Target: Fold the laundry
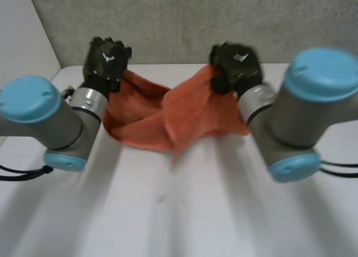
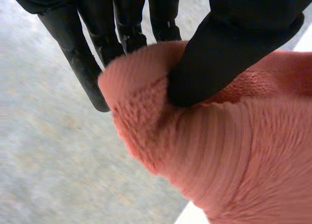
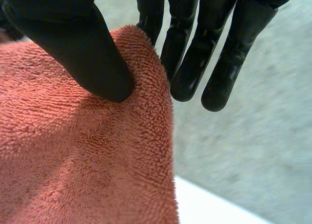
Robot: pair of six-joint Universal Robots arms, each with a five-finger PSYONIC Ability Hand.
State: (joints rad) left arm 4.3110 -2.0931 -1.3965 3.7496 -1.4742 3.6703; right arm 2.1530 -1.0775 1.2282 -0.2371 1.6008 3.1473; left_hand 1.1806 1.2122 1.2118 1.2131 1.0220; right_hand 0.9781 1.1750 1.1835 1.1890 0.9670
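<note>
Left robot hand [image 1: 106, 58], up above the far part of the white table [image 1: 196, 212]: clamped on one top corner of an orange-red terry cloth towel [image 1: 184, 120]. Seen from its own wrist, black thumb [image 2: 234, 58] pressed into the rolled-over corner of the towel [image 2: 219, 156], with straight black fingers [image 2: 87, 63] behind the cloth and partly bare beside its edge. Pinch tight, no gap between thumb and cloth.

Right robot hand [image 1: 235, 64], level with the left and well apart from it: likewise clamped on the towel, at the opposite top corner. From the right wrist, thumb [image 3: 83, 53] bearing on the near face of the towel [image 3: 83, 160] just inside its edge, fingers [image 3: 219, 63] straight on the far side, one tucked behind the cloth and the others showing past the edge.

Between the two hands, the towel slung and sagging in the middle. Left part bellied into a loose pouch below the left wrist. Right part hanging as a broad flap in front of it, drawn down to a pointed tip near the middle of the table. Lowest folds down at the tabletop; contact impossible to tell.

Nearer the camera, grey arm joints with light-blue caps at either side. Beyond the table, a rough grey wall [image 1: 196, 22].
</note>
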